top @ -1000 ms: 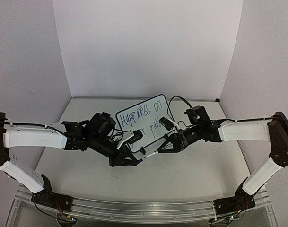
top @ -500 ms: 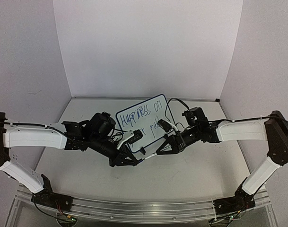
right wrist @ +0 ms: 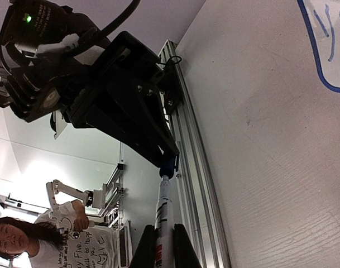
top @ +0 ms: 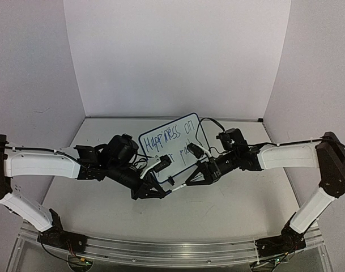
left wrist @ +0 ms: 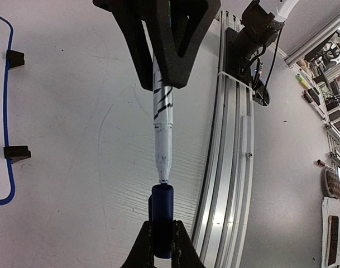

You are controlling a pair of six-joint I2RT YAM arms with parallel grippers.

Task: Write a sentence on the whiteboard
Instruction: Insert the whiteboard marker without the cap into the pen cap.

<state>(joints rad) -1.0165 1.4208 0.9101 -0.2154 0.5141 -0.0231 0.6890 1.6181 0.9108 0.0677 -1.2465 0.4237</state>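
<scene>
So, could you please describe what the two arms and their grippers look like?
The left arm and right arm have white shell links with black joints. The left gripper and right gripper are black, each with two tapering fingers. A black cable loops above the right wrist. I see white lettering on a black joint of the left arm.

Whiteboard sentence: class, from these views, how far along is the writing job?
Done: two lines of blue lettering sit on the whiteboard, the sentence apparently complete. In hand: the right gripper holds the marker, the left gripper holds its blue cap, tip lined up at the cap's mouth. Left: push the cap on, probably set the marker down.
</scene>
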